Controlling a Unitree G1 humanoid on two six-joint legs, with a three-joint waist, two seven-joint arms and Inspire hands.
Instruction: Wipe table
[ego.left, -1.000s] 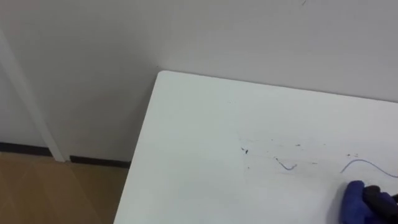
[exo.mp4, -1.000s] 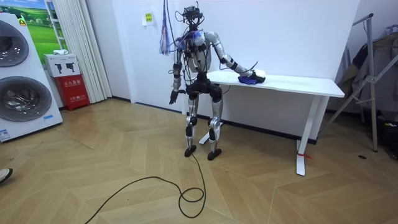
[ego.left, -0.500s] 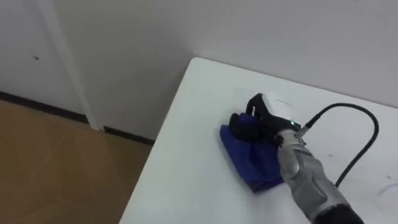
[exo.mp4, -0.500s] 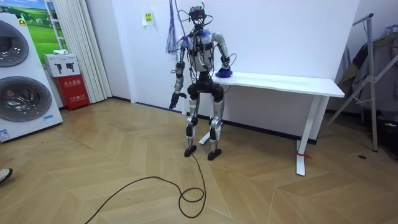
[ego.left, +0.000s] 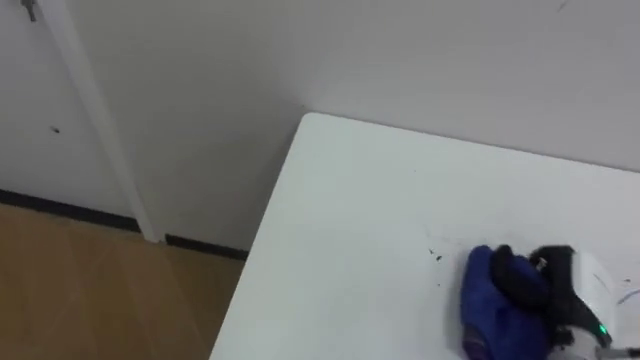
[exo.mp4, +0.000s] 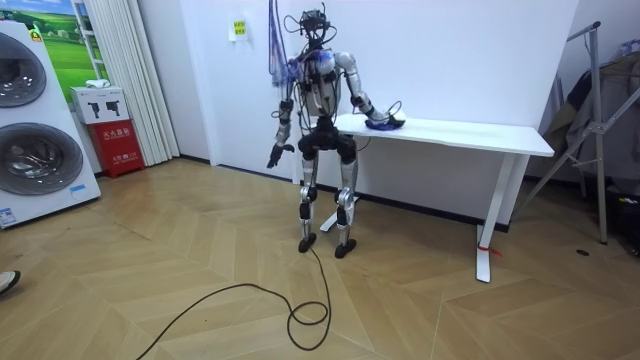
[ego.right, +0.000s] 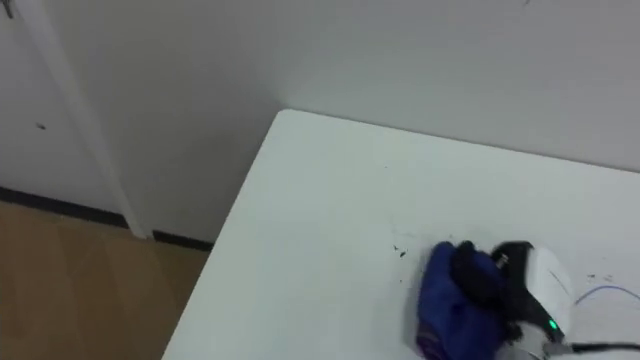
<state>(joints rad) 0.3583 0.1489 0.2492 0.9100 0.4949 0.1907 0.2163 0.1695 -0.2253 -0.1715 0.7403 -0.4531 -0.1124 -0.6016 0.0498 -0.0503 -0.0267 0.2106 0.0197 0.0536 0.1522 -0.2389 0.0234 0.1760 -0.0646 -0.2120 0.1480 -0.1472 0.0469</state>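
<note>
Fingers (ego.left: 512, 278) of the right hand (ego.left: 565, 292) are curling over the blue cloth (ego.left: 485, 305), pressing it on the counter (ego.left: 340, 220); dark specks (ego.left: 437, 256) are lying just left of the blue cloth.

On the table (ego.left: 340, 230), the cloth (ego.left: 488, 312) lies under the right robot hand (ego.left: 562, 290), near the far left corner.
</note>
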